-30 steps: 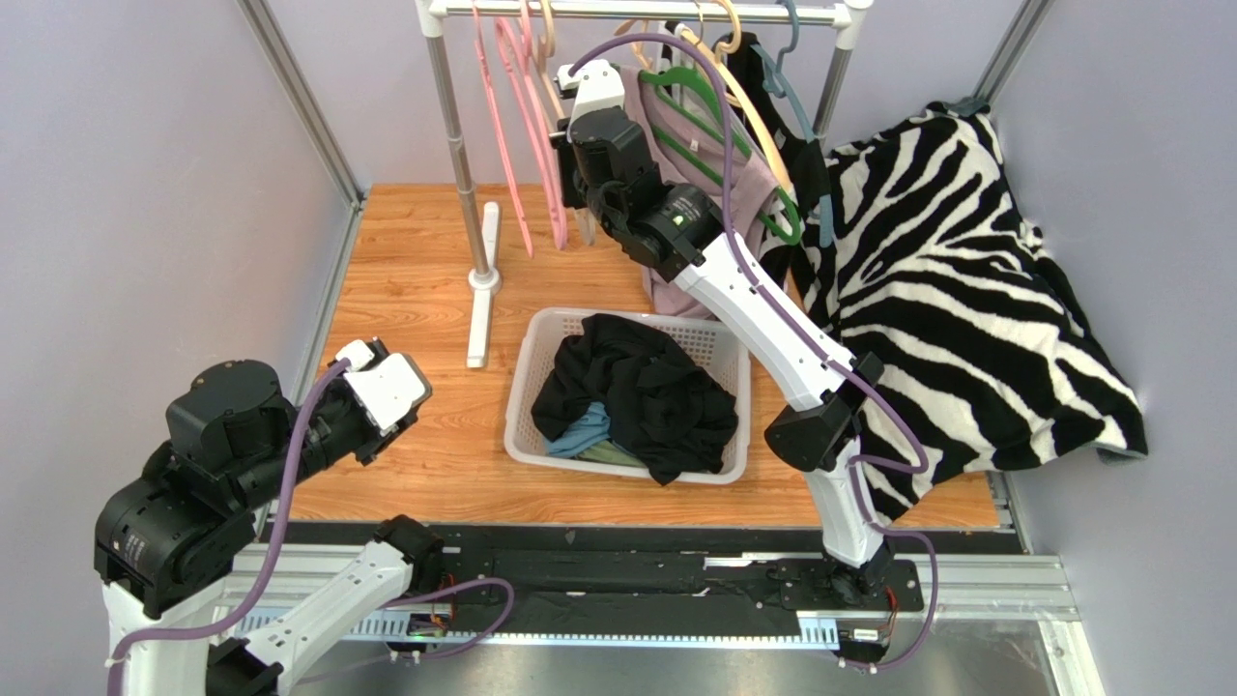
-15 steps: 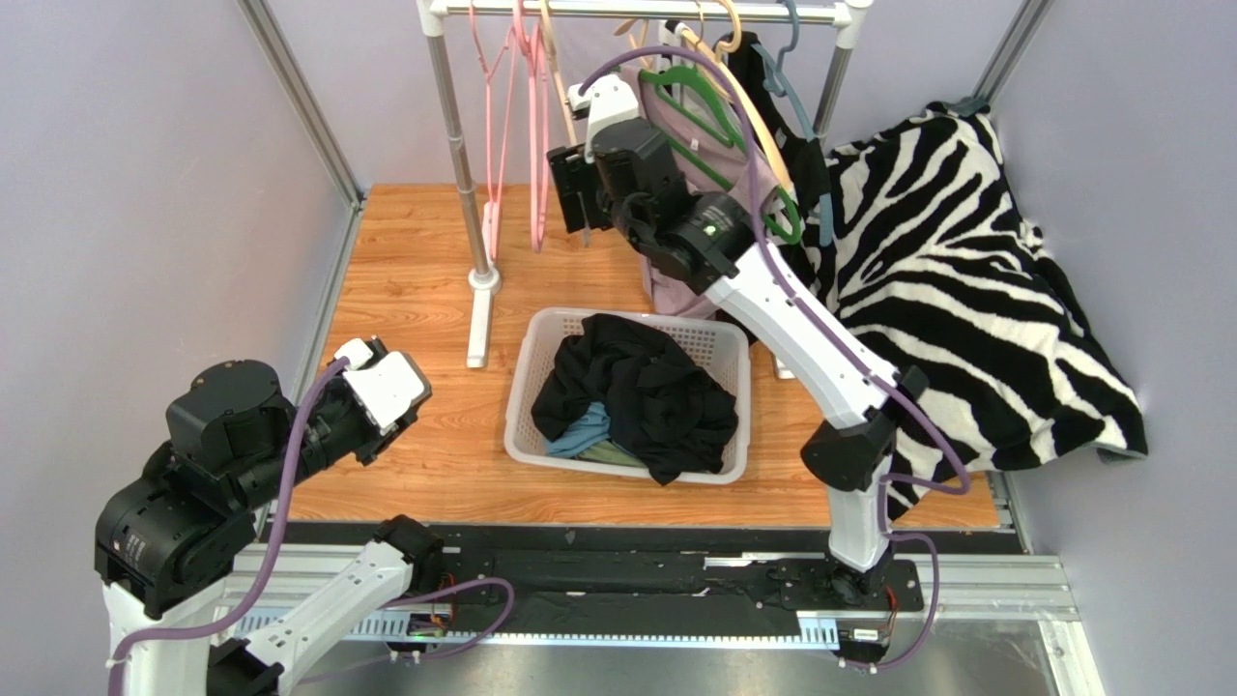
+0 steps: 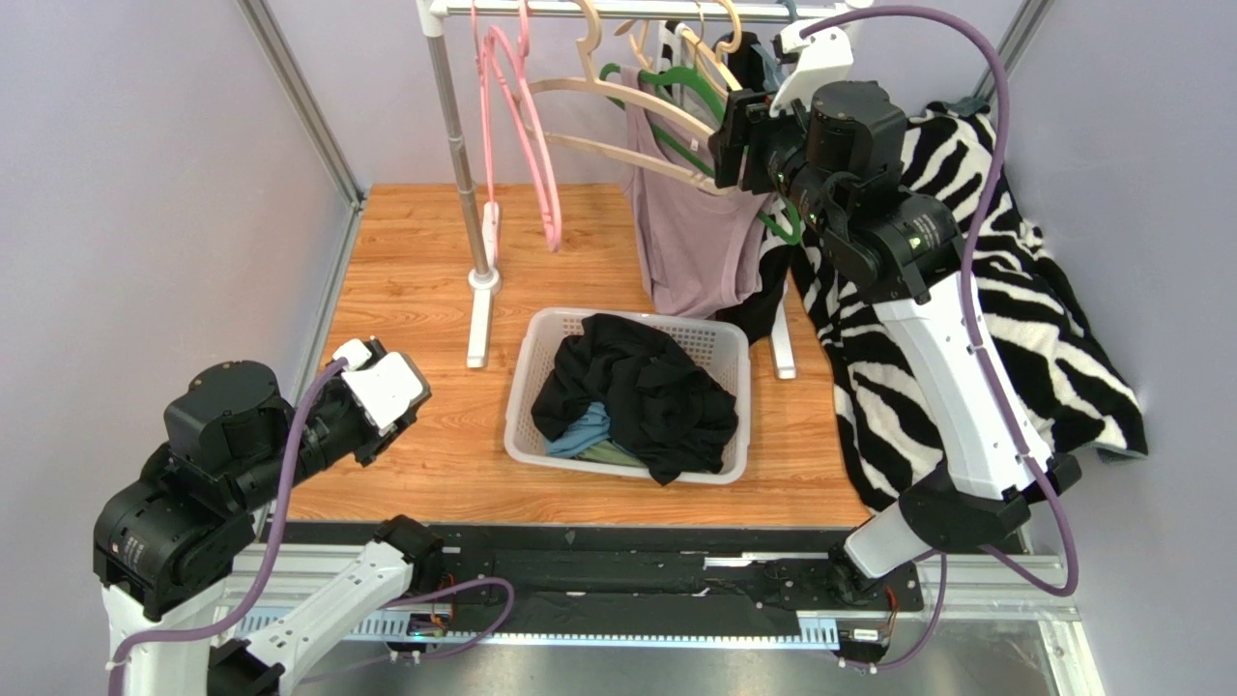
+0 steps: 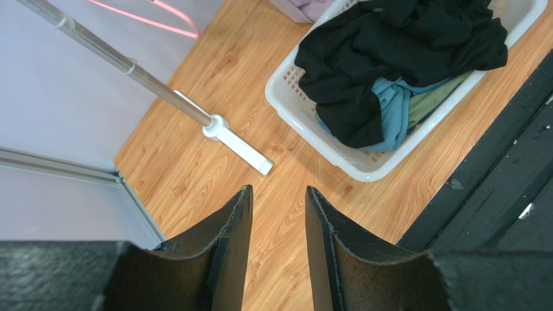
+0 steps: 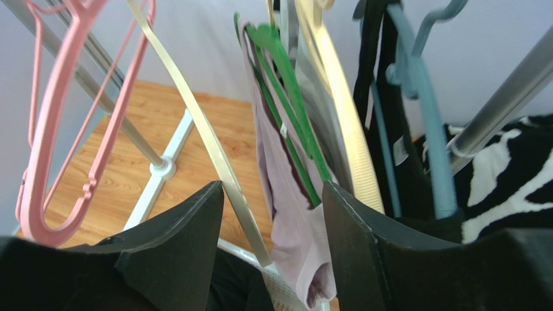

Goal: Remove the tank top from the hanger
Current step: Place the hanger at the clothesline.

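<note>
A mauve tank top [image 3: 694, 247] hangs on a green hanger [image 3: 671, 109] on the rail, above the far side of the basket. My right gripper [image 3: 735, 142] is up at the garment's right shoulder, open. In the right wrist view the tank top [image 5: 285, 214] and the green hanger [image 5: 285, 103] show in the gap of the right gripper [image 5: 272, 188], and neither finger touches them. A cream hanger arm [image 5: 214, 155] crosses by the left finger. My left gripper [image 4: 278, 189] hovers high at the near left over bare floor, open and empty.
A white basket [image 3: 526, 392] of dark clothes stands under the rail. Pink hangers [image 3: 516, 131] and cream hangers [image 3: 617, 94] hang to the left, and black garments on blue hangers [image 5: 415, 84] to the right. A zebra blanket [image 3: 988, 319] fills the right side. The rack pole [image 3: 458, 145] rises at the left.
My right arm swung from the pink hangers on the left across to the right of the tank top, and its jaws opened. The hangers shifted. The left arm stayed still.
</note>
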Controlling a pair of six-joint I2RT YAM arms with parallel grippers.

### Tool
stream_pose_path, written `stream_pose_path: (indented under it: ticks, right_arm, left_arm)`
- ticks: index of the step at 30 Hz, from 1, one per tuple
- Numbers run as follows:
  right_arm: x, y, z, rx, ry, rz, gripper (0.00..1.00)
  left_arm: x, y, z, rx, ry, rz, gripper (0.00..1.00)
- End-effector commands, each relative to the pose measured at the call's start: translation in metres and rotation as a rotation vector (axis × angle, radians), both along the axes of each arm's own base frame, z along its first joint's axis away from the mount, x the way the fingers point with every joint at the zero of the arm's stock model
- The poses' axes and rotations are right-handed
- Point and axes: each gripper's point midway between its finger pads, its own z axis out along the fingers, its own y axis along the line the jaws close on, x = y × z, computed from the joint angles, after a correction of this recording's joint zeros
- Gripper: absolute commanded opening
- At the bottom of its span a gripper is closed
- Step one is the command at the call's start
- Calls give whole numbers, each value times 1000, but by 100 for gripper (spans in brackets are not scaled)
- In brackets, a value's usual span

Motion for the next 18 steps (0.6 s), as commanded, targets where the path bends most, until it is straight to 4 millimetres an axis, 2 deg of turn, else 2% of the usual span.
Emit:
stream_pose_path:
  ticks: [1, 7, 14, 18]
  right_arm:
    - [4, 19, -41, 9, 119, 90, 60]
    - [-4, 28, -52, 14, 148, 153, 56]
    - [-29, 33, -30, 63, 101, 254, 63]
    - [-28, 23, -14, 74, 56, 216, 66]
  left_arm:
    - [-3, -2, 10, -32, -11, -8, 44]
    - [-3, -4, 11, -37, -7, -11, 44]
    - [-1, -5, 9, -34, -2, -13, 44]
    - [-2, -5, 9, -35, -2, -14, 44]
